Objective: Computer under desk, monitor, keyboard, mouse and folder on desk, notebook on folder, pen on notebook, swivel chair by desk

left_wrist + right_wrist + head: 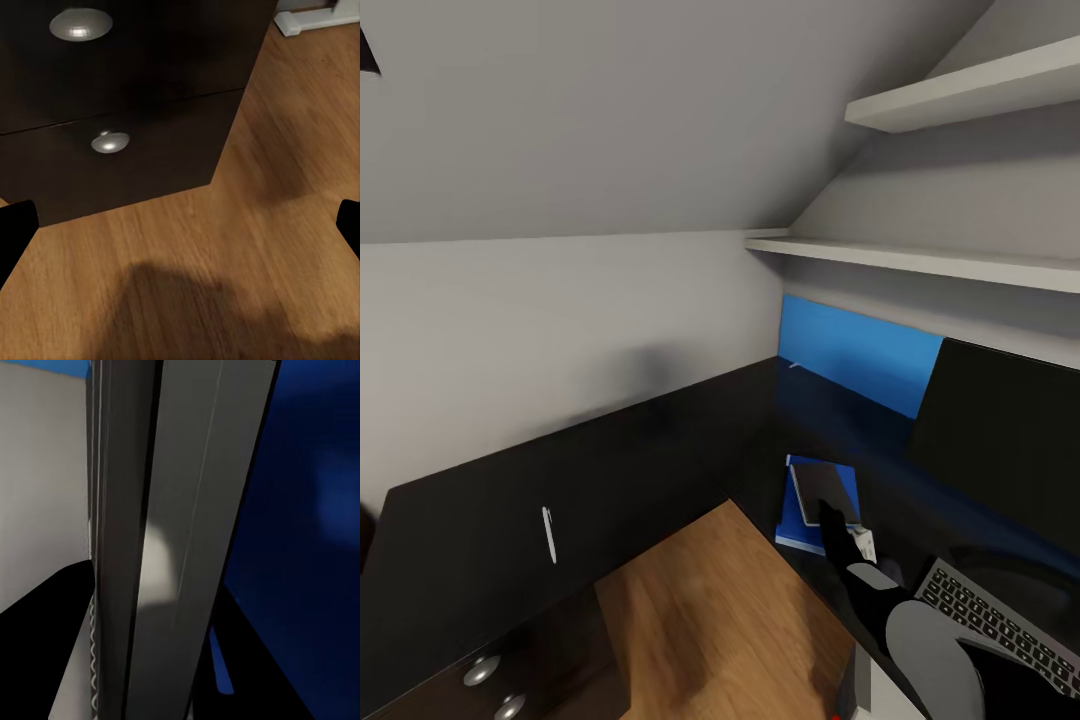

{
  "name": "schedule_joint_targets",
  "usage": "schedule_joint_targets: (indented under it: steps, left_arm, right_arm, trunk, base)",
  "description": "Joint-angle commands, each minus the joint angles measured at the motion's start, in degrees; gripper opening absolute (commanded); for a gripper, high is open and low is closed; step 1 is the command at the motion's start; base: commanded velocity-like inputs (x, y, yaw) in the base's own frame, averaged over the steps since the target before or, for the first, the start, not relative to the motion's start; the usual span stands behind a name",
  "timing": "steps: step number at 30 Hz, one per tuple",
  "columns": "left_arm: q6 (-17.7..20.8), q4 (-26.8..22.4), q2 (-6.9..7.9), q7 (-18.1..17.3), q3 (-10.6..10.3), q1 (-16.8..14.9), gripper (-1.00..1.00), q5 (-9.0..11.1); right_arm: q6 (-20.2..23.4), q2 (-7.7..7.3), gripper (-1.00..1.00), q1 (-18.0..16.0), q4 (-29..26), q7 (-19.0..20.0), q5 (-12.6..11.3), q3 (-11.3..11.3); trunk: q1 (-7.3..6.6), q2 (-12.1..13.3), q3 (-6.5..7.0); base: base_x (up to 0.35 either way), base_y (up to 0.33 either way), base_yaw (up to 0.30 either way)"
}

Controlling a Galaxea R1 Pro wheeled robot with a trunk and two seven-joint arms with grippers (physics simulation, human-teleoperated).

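Stacking step: right gripper (828, 515) is clenched on the notebook (825, 490), holding it over the folder (798, 510); the right wrist view has the notebook's (161, 540) edge pinched between the dark fingers, against the blue of the folder.
Folder: flat on the desk (480, 520), to the left of the keyboard (1000, 625) and the monitor (1010, 450).
Pen: well apart from the folder, lying on the desk's other wing above the drawer knobs (482, 670).
Left gripper: released, its fingers (15, 232) spread wide over wooden floor beside the drawer unit (112, 105).
Risk: letting go while the notebook is tilted or off-centre could slide it off the folder, or nudge the folder askew.
Later risk: the thin pen may roll when pinched.
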Motion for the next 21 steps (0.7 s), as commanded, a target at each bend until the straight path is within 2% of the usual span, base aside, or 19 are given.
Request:
schedule_joint_targets:
  steps: [1, 5, 6, 18, 21]
  left_arm:
    - [-0.1, 0.0, -0.02, -0.6, 0.4, 0.0, 1.0, 0.2]
    - [-0.1, 0.0, -0.02, -0.6, 0.4, 0.0, 1.0, 0.2]
    - [-0.1, 0.0, -0.02, -0.6, 0.4, 0.0, 1.0, 0.2]
    - [-0.1, 0.0, -0.02, -0.6, 0.4, 0.0, 1.0, 0.2]
    - [-0.2, 0.0, -0.02, -0.6, 0.4, 0.0, 1.0, 0.2]
  right_arm:
    - [-0.1, 0.02, -1.0, -0.1, 0.1, 0.2, 0.2, -0.5]
    - [-0.1, 0.02, -1.0, -0.1, 0.1, 0.2, 0.2, -0.5]
    - [-0.1, 0.02, 1.0, -0.1, 0.1, 0.2, 0.2, -0.5]
    - [-0.2, 0.02, 1.0, -0.1, 0.1, 0.2, 0.2, -0.5]
    - [-0.2, 0.02, 1.0, -0.1, 0.1, 0.2, 0.2, -0.5]
  trunk:
    - [0.0, 0.0, -0.06]
    - [0.0, 0.0, -0.06]
    - [0.0, 0.0, -0.06]
    - [0.0, 0.0, -0.06]
    - [-0.66, 1.2, 0.48]
  base:
    - [0.0, 0.0, 0.0]
    - [0.0, 0.0, 0.0]
    - [0.0, 0.0, 0.0]
    - [0.0, 0.0, 0.0]
    - [0.0, 0.0, 0.0]
